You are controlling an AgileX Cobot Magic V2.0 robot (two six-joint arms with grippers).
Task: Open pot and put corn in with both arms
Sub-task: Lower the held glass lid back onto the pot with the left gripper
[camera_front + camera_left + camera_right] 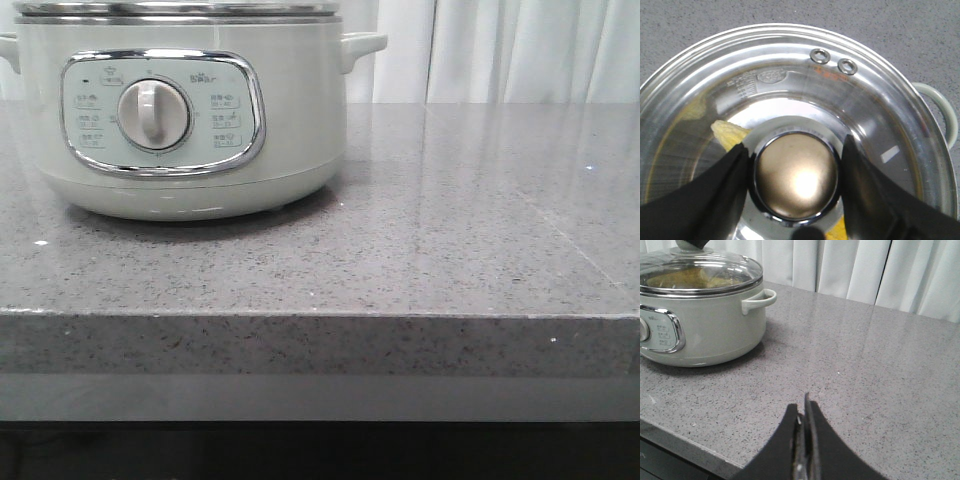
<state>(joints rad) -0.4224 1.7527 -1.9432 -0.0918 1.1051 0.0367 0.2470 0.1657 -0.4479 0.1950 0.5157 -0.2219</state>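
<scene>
We see the pot at about ten o'clock on the grey speckled counter, its dial facing us and its glass lid in place. Through the lid the corn shows as yellow pieces inside the pot, at nine o'clock and at five o'clock of the metal knob. Our left gripper sits over the lid with its jaws closed on either side of the knob, gripping it. Our right gripper hangs above bare counter well to the pot's three o'clock side, jaws pressed together and holding nothing, with white curtains behind
</scene>
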